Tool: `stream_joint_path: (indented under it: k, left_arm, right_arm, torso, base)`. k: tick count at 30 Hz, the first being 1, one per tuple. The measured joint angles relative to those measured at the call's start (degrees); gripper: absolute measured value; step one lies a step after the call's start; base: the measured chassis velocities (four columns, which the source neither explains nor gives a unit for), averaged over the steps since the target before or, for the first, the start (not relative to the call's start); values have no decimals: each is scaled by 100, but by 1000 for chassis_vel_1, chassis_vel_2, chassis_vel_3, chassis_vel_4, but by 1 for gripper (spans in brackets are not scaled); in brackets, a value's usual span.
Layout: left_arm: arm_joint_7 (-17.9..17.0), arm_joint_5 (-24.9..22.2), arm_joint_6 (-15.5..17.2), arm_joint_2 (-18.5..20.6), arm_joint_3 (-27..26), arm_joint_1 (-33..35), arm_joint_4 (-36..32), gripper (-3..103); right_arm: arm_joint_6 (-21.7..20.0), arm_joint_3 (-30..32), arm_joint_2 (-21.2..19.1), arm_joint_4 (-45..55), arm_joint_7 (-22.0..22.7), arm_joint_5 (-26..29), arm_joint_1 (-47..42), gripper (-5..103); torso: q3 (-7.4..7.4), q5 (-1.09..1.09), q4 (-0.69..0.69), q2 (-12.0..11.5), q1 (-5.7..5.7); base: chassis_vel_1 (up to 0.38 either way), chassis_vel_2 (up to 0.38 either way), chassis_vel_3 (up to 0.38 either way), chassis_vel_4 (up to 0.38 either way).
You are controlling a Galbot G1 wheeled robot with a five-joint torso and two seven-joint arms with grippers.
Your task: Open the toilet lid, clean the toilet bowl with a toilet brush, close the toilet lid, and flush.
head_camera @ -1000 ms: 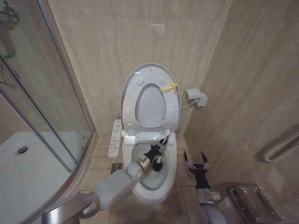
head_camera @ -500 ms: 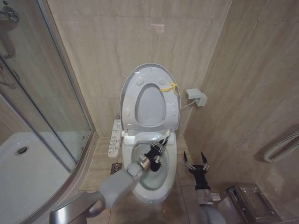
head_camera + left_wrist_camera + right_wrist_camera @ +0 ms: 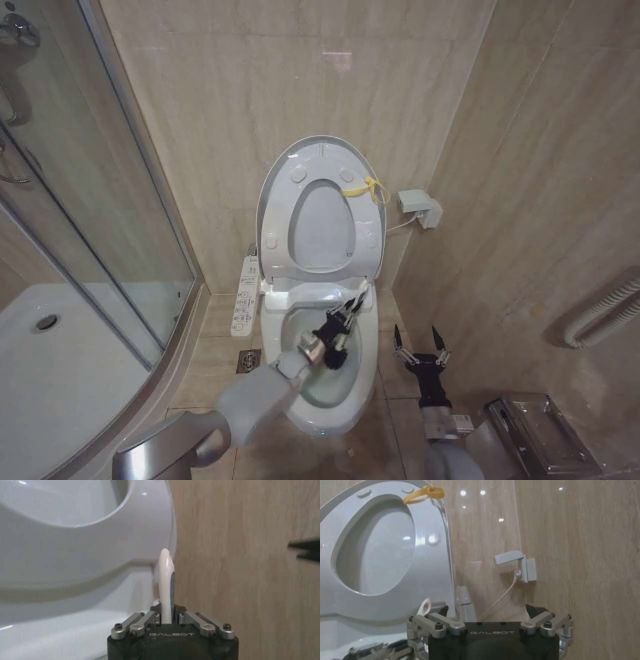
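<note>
You can read "GALBOT" in pale letters on the black body of each gripper in the wrist views; no other writing is legible, and the marks on the white control panel [image 3: 246, 294] left of the toilet are too small to read.

In the head view the toilet lid [image 3: 322, 205] stands raised at centre frame, a glossy white oval plastic shell leaning against the beige veined wall tiles, with a small yellow tie [image 3: 366, 188] at its right edge. The ring-shaped seat [image 3: 372, 238] is raised against it, round bumpers showing. Below it lies the toilet bowl [image 3: 368, 325], smooth white ceramic, elongated.

Your left gripper [image 3: 349, 316] reaches up from the lower left of the frame over the bowl. In the left wrist view its fingers [image 3: 192, 619] are pressed together on the thin white handle of the toilet brush [image 3: 166, 587], which rises narrow and rounded at the tip. The bristle head is hard to make out: in the head view a dark mass at the gripper merges with the black fingers.

Your right gripper [image 3: 421, 346] sits lower right of centre, beside the bowl, fingers spread apart and holding nothing. A white wall box [image 3: 421, 207] with a thin cord hangs right of the lid. The clear glass shower screen [image 3: 90, 180] fills the left of the frame, cut off at the edge.
</note>
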Motion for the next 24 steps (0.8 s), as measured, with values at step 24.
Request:
stream_joint_path:
  k: [24]
  left_arm:
    - [-85, 16, -218, -442, -242, -19, 140, 16]
  right_arm:
    - [9, -22, 42, -12, 7, -44, 6, 100]
  torso:
    - [1, 0, 2, -1, 1]
  base:
    - [0, 0, 0, 0]
